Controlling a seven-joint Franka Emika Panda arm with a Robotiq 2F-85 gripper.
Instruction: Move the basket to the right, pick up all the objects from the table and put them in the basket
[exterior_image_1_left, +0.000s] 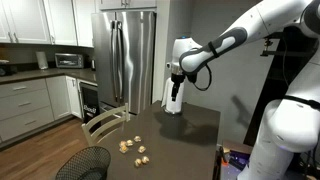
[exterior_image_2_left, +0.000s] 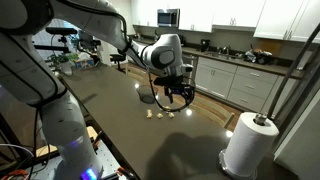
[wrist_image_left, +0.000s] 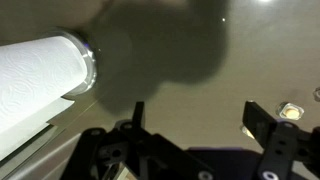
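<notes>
The gripper (wrist_image_left: 195, 115) hangs over the table (wrist_image_left: 170, 50), its fingers (wrist_image_left: 258, 118) wide apart and holding nothing. One of the objects (wrist_image_left: 291, 111) lies just outside a finger. The basket (exterior_image_1_left: 82, 164) is far from the fingers, beyond the objects. A white paper roll (wrist_image_left: 40, 75) is outside the opposite finger.

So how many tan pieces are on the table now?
About 7 tan pieces on the table, in an exterior view: a close pair, the others farther back. Tiny; more may be hidden.
</notes>
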